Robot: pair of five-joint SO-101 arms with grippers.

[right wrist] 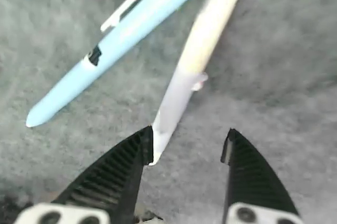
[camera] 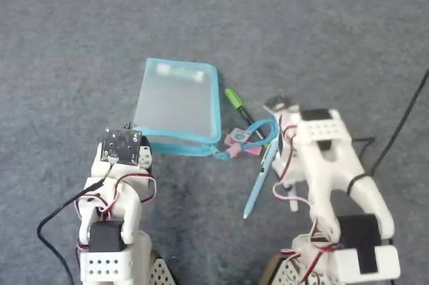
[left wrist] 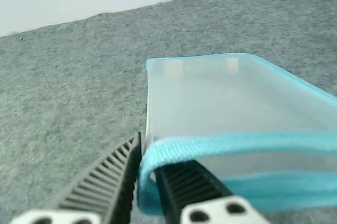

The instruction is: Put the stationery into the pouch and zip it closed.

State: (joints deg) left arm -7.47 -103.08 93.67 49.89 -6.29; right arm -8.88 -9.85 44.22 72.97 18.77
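Note:
The translucent pouch point(camera: 177, 105) with blue trim lies flat mid-table. My left gripper point(left wrist: 146, 184) is shut on the blue zipper edge point(left wrist: 221, 145) at the pouch's near left corner point(camera: 142, 139). A light blue pen point(camera: 259, 178) lies just right of the pouch, next to a green pen point(camera: 236, 102) and a pink piece point(camera: 241, 141). My right gripper point(right wrist: 187, 150) is open low over a white-and-yellow pen point(right wrist: 192, 60), whose tip touches one finger point(right wrist: 131, 166). The light blue pen point(right wrist: 124, 31) lies beside it.
A blue cord loop point(camera: 260, 129) runs from the pouch's zipper end among the stationery. A small dark camera board sits at the far end of the right arm. Grey carpet-like cloth point(camera: 74, 57) covers the table, with open room to the left and far side.

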